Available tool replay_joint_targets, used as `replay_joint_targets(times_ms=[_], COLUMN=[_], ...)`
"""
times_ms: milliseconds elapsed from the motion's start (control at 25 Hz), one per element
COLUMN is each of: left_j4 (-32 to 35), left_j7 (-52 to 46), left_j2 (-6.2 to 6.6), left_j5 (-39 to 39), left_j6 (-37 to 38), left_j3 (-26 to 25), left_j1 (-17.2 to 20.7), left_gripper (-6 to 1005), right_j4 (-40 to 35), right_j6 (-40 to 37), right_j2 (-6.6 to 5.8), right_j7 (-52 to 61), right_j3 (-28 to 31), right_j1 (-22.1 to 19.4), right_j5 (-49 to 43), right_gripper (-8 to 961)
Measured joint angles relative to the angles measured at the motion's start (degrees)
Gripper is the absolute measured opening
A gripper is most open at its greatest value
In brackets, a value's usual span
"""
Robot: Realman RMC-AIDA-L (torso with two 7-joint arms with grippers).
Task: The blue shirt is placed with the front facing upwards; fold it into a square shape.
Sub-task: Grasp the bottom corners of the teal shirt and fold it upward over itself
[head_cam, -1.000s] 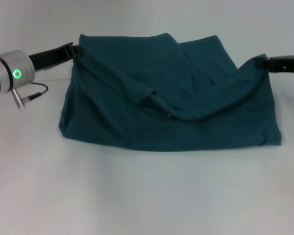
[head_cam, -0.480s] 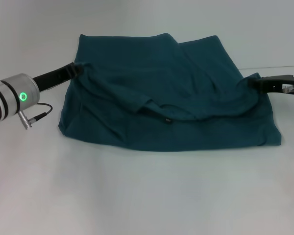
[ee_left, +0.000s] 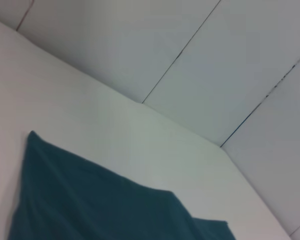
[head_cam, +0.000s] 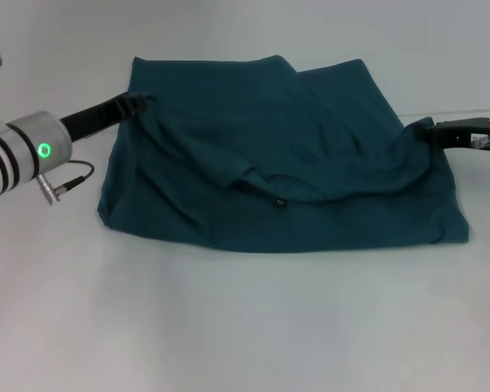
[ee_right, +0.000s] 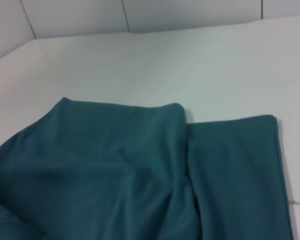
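Left end effector [head_cam: 137, 103] lower than before; blue shirt [head_cam: 278, 163] rumpled, half-folded

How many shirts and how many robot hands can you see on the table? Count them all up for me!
Shirts: 1, the blue shirt
Robot grippers: 2, the left gripper at the shirt's left edge and the right gripper at its right edge
Total: 3

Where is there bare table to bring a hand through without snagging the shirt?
The widest bare table lies in front of the blue shirt, along its near hem. A narrower strip runs behind its far edge. The sides are crowded: the left gripper and right gripper sit at the cloth's side edges.
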Motion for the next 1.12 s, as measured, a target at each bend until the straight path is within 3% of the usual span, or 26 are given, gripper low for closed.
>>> replay_joint_targets(times_ms=[640,800,1120], left_j4=[2.71,2.99,2.41], left_j7=[-0.05,0.17,0.79], left_j2=[1.34,1.18,-0.18], left_j5=[-3.13,-3.67,-3.69], left_j6=[0.91,1.26,0.07], left_j3=[-0.03,-0.03,-0.02], left_j1=[-4.86,-4.50,-0.60], left_gripper=[38,41,47], right_j4=[-8.32,-8.43,-4.06], right_j6=[-4.80,-5.25,-2.27], right_j2=[-1.69,-1.72,-0.60], right_j7=[6.38,6.83,5.32], right_j3=[-1.99,-2.25,-2.75], right_j1=[1.78,2.01,1.27], right_j5=[0.03,0.02,0.02], right_gripper=[35,35,35])
